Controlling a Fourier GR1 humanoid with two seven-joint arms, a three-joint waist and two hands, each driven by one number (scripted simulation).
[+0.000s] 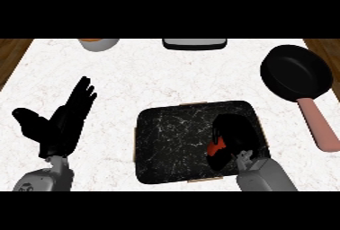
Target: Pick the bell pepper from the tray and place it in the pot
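Observation:
A black marbled tray point(172, 139) lies on the white counter near the front. On its right part sits a red bell pepper point(214, 148), mostly hidden. My right hand point(235, 134) is over it with fingers curled round it. The black pan-like pot point(295, 72) with a pink handle point(320, 126) stands at the far right, apart from the tray. My left hand point(63, 119) rests open at the left, fingers up, away from the tray.
An orange-filled grey bowl point(99, 43) sits at the back left edge. A white and black container point(194, 43) stands at the back centre. Wooden floor shows beyond the counter's left and right edges.

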